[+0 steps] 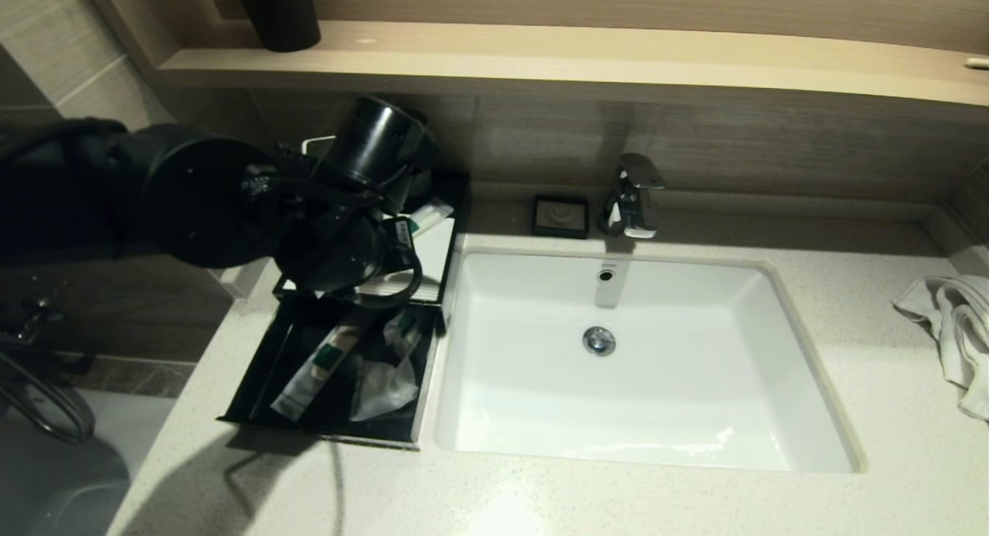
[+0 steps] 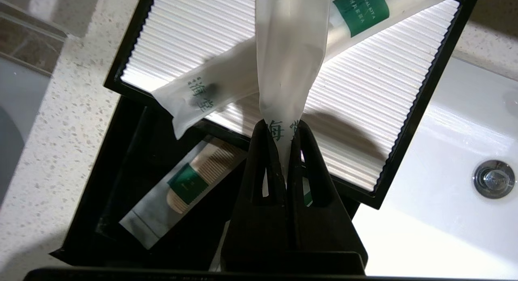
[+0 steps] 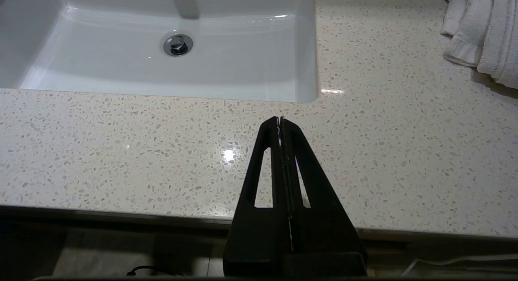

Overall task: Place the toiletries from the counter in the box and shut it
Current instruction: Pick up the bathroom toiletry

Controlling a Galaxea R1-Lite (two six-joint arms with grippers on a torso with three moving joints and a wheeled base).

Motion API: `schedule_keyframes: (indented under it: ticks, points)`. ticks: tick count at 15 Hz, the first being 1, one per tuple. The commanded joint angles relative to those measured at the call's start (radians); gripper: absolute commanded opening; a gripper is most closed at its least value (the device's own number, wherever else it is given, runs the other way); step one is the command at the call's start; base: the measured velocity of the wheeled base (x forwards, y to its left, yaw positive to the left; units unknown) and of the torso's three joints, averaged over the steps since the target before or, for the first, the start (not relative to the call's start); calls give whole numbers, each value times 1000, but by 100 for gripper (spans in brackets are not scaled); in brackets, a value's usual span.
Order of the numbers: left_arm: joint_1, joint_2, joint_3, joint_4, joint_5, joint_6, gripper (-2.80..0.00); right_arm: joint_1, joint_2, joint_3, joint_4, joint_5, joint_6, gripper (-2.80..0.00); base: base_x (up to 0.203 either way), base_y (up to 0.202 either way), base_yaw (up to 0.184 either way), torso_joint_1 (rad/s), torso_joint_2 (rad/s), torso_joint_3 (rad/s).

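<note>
A slim frosted plastic-wrapped tube [image 2: 289,50] is pinched by its end in the left hand [image 2: 283,127] above the flat black box with the ribbed white top panel [image 2: 408,123], presumably for lowering into that box's open front drawer [image 1: 263,366]. The right hand [image 3: 280,121] is parked shut and empty, well apart from the box, over the speckled table [image 3: 121,143].

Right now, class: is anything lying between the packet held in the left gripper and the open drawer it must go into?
Another packet does, across the box's top. The left gripper pinches the packet above the box; the drawer is open, already holding a comb packet.

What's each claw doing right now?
Left claw: shut on a long slim tube, above the box.
Right claw: shut, empty, over the counter.
</note>
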State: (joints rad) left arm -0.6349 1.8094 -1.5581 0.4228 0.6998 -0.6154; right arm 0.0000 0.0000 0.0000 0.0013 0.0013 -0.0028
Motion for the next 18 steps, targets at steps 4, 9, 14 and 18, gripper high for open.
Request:
schedule_keyframes:
  ticks: [4,9,14,18]
  points:
    - [0,-130,55,2,-39,121,-280,-1,0,0,-1,0,0,-280,0,0,0,0,0,0]
    - [0,-259,167,2,-105,243,-280,-1,0,0,-1,0,0,-280,0,0,0,0,0,0]
    - [1,-388,300,32,-172,350,-280,0,0,0,-1,0,0,-280,0,0,0,0,0,0]
    - [7,-476,389,56,-222,411,-280,0,0,0,0,0,-2,-280,0,0,0,0,0,0]
